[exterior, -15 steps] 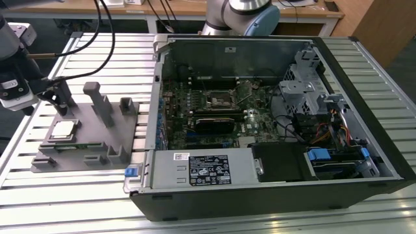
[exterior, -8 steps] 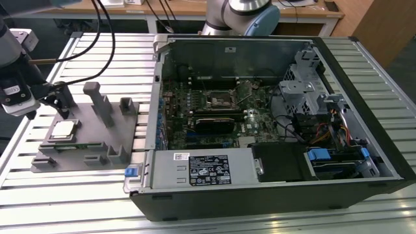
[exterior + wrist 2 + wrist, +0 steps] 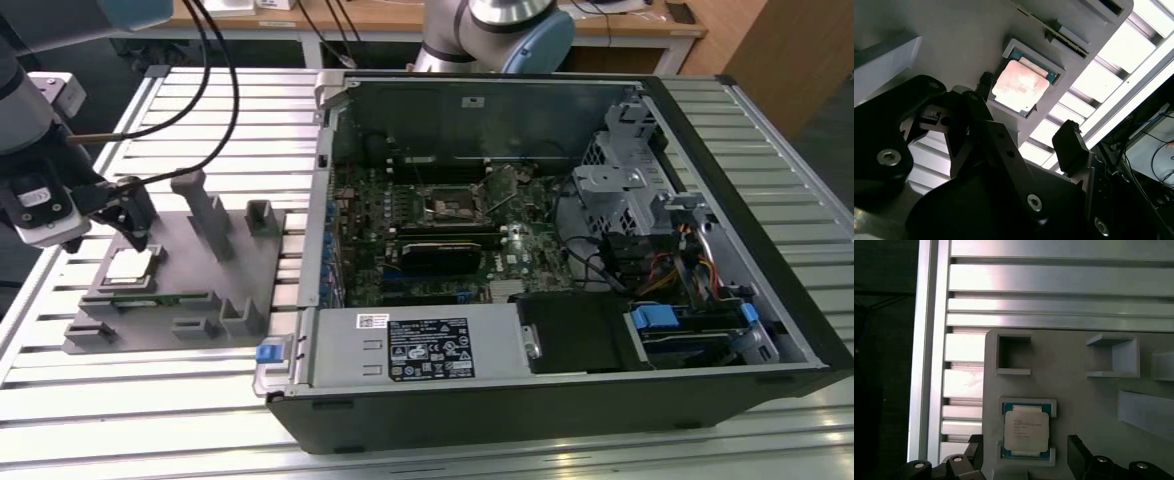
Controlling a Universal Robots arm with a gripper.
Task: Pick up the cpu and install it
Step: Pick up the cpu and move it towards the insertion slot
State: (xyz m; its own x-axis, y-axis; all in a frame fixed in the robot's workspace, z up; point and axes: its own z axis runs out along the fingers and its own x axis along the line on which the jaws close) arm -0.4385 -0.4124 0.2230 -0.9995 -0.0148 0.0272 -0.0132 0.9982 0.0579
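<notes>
Pickup not yet made, as I judge it: the cpu lies flat in its pocket on the grey fixture, at nine o'clock from the case in the exterior view. My gripper hangs over it, fingers wide, one on each side of the chip, holding nothing. The socket inside the case looks unfilled, so lift, carry and seating are all left
</notes>
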